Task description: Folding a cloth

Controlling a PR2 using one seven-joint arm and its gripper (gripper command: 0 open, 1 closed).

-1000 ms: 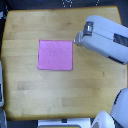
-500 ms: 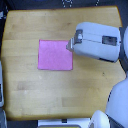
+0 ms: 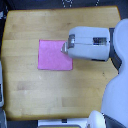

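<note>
- The cloth (image 3: pixel 53 55) lies flat on the wooden table (image 3: pixel 30 95), a little toward the exterior view's left of the middle;
- the gripper (image 3: pixel 65 48) sits over the cloth's right edge; too blurred to tell its opening or any hold;
- the arm (image 3: pixel 92 44) reaches in from the right.

Cloth (image 3: pixel 52 55): thin pink-magenta fabric, matt, smooth, lying flat.
Counter (image 3: pixel 35 92): light wood, visible grain, slight satin sheen.
Tool (image 3: pixel 65 47): pale grey-white casing, seemingly smooth plastic, dull finish.
</note>
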